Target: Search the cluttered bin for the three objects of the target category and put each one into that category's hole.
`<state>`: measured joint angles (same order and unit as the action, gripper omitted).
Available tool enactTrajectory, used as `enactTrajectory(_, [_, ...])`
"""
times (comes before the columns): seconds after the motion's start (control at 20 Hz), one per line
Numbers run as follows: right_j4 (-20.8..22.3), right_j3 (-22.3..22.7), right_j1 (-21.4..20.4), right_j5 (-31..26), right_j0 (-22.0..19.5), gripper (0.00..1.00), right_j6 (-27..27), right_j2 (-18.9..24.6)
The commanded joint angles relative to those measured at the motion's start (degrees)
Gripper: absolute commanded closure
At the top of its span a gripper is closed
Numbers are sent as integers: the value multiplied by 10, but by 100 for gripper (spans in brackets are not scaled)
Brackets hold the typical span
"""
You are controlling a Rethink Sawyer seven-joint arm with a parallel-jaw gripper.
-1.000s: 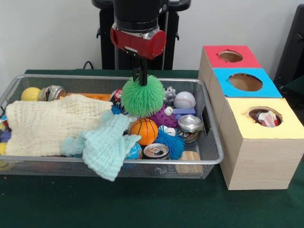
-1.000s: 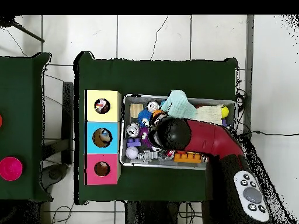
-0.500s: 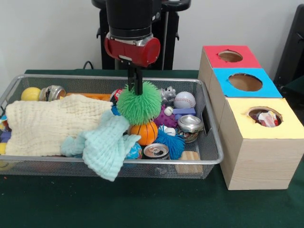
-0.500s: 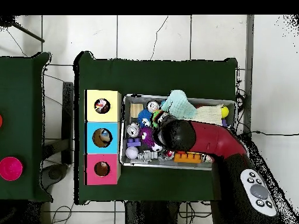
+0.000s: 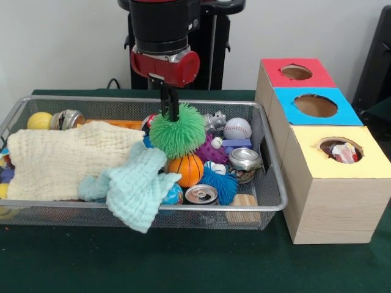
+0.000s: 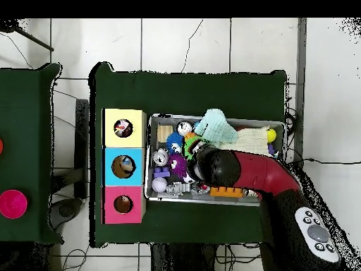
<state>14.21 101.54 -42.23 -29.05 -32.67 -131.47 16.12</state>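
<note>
- No brand, label or writing can be read on any of the things in either view
- The silver wire-mesh bin [image 5: 269,201] stands on the dark green worktop [image 5: 183,262]; inside it lie a cream waffle-weave cloth [image 5: 61,162] at the left and a pale mint cloth [image 5: 137,192] whose corner hangs over the front rim
- Right of the cloths in the bin: an orange mini basketball [image 5: 186,168], a purple spiky ball [image 5: 212,151], a blue fuzzy ball [image 5: 221,183], a white baseball [image 5: 237,128], a silver drinks can seen end-on [image 5: 201,194], a second crushed silver can [image 5: 244,160] and a pale wooden block [image 5: 243,207] by the front rim; a yellow ball [image 5: 39,120] sits in the far left corner
- The black pincer [image 5: 169,113] below the red wrist is closed tight on the green fuzzy pom-pom ball [image 5: 178,131]; the ball hangs above the bin, just over the basketball and beside the purple spiky ball; in the overhead view the green ball [image 6: 192,145] shows at the arm's tip
- Just beside the bin stands a row of three wooden boxes, each with a round hole: the red-topped box [image 5: 296,72], the blue-topped box [image 5: 314,105] and the yellow-topped box [image 5: 339,152]; something red and white lies inside the yellow hole; I cannot tell the contents of the other two from the front
</note>
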Motion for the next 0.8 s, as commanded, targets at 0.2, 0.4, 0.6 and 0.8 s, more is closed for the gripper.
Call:
enactTrajectory(0.2, [16,49,-5,33,43,100,-21,17])
enactTrajectory(0.4, [6,49,-2,47,85,100,-65,-6])
enactTrajectory(0.6, [-9,43,1,53,131,100,-106,-37])
enactTrajectory(0.8, [-33,50,1,56,156,100,-123,-54])
